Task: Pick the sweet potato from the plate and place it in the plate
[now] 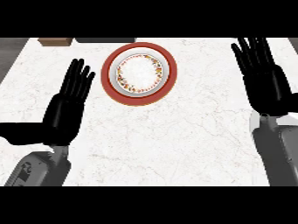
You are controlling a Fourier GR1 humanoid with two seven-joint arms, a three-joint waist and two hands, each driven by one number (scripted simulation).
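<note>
black hands, grey forearms

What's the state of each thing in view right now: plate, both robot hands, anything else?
Plate: red rim, patterned inner ring, flat on the counter, nothing on it.
Left robot hand: open, fingers straight, thumb out to the side, holding nothing.
Right robot hand: open, fingers straight, holding nothing.
Sweet potato: not visible.
Brown box: at the counter's far edge, partly cut off.
Dark object: beside the box, too cut off to identify.
</note>
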